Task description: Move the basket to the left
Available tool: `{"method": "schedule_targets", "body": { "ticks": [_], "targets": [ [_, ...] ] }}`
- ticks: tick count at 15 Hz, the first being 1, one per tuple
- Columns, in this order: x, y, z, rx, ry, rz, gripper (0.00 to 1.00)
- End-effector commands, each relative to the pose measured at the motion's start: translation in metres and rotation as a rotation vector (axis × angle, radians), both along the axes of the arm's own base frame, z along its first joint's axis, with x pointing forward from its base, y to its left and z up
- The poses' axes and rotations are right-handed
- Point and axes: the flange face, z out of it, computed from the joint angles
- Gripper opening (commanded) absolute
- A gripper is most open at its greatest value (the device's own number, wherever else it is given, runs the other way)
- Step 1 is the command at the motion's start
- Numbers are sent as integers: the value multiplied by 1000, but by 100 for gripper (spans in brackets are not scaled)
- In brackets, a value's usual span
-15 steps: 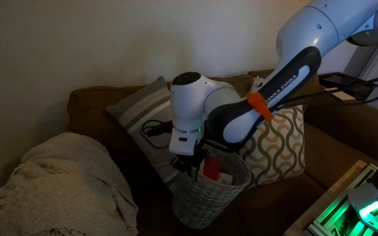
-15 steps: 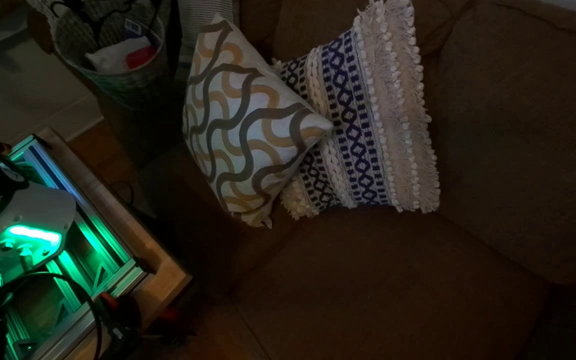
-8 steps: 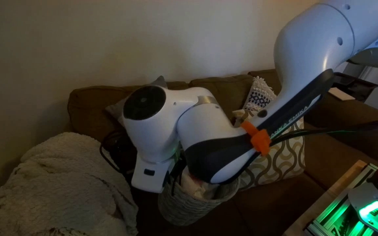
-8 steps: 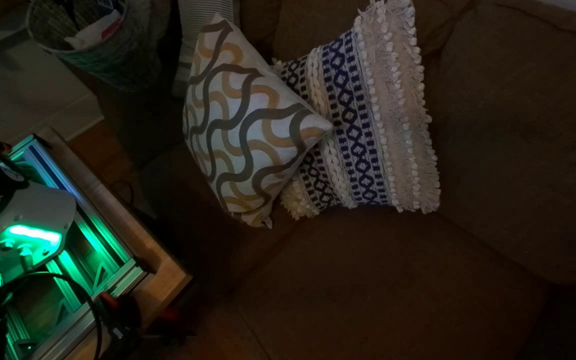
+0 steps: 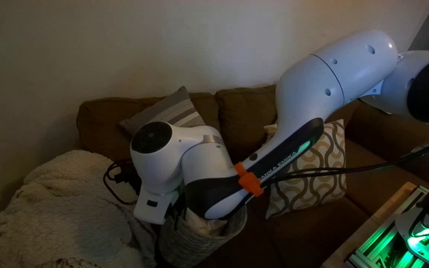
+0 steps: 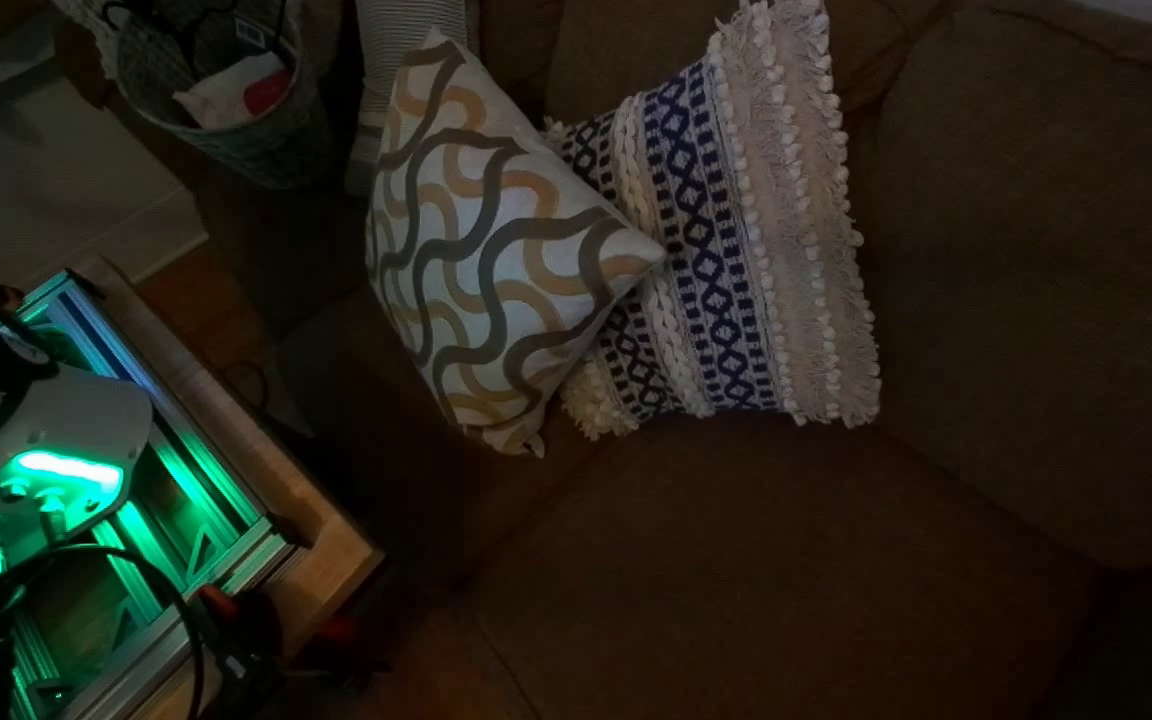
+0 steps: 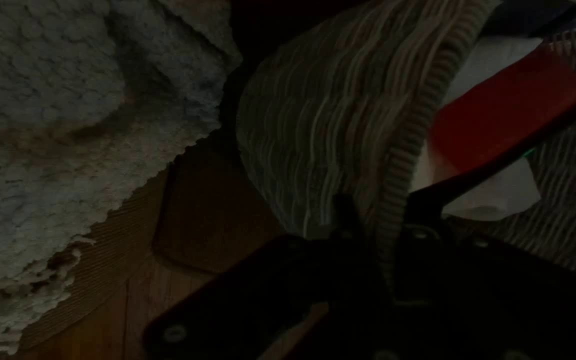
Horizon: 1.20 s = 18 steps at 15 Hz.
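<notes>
We counted one grey striped cushion (image 5: 179,108), one white-and-tan cushion (image 6: 501,260) and one fringed cushion (image 6: 716,245), which made three. We found one basket (image 5: 190,245), one red item (image 7: 513,110), one fleecy blanket (image 5: 62,212) and one sofa (image 5: 246,115). We saw one robot arm (image 5: 307,89) with one orange strap (image 5: 251,184), and one gripper (image 7: 383,212) with two fingers (image 7: 348,220). We could not tell how many cables (image 5: 371,166) there were.

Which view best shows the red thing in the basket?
The wrist view: the red thing shows largest there, though dimly. In an exterior view it's a small patch inside the basket; an exterior view with the arm in front doesn't show it.
</notes>
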Motion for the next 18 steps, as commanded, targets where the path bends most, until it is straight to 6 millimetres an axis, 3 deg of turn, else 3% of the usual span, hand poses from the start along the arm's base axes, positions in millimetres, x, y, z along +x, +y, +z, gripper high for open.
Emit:
{"method": "schedule_targets", "body": {
  "ticks": [1, 4, 7, 8, 14, 18],
  "targets": [
    [-12, 3, -19, -31, 25, 1, 3],
    [-31, 9, -57, -86, 50, 54, 3],
    [-37, 27, -74, -91, -63, 100, 3],
    [-34, 31, -74, -97, -95, 103, 32],
    [-1, 35, -54, -96, -220, 23, 74],
    [8, 50, -5, 21, -249, -3, 99]
  ]
}}
